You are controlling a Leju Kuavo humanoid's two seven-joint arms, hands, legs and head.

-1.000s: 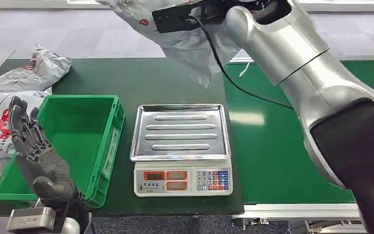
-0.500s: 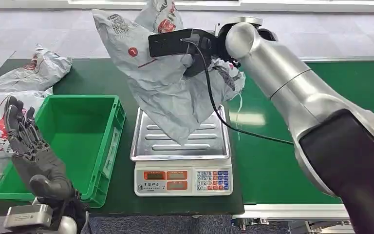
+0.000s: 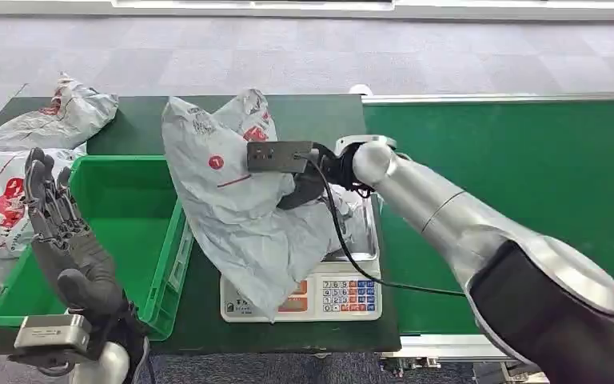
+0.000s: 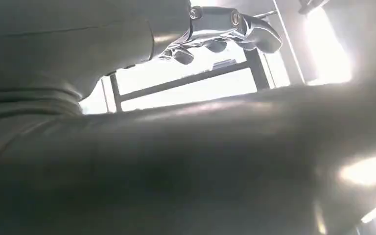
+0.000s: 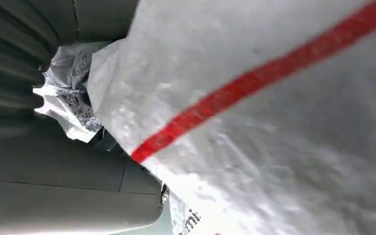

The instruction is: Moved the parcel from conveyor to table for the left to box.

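Since a second ago the right hand (image 3: 308, 186) has come down from high above, gripping the grey parcel (image 3: 244, 216), which now drapes over the scale (image 3: 332, 294) and overhangs the green bin's (image 3: 132, 228) rim. The left hand (image 3: 68, 240) stands upright, fingers spread, holding nothing, beside the bin. Other parcels (image 3: 16, 160) lie left.

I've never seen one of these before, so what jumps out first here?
A crumpled grey parcel with red marks sprawls over the weighing scale at the middle, gripped by the silver arm's right hand. At the near left, the dark left hand is raised, fingers spread, before a green crate.
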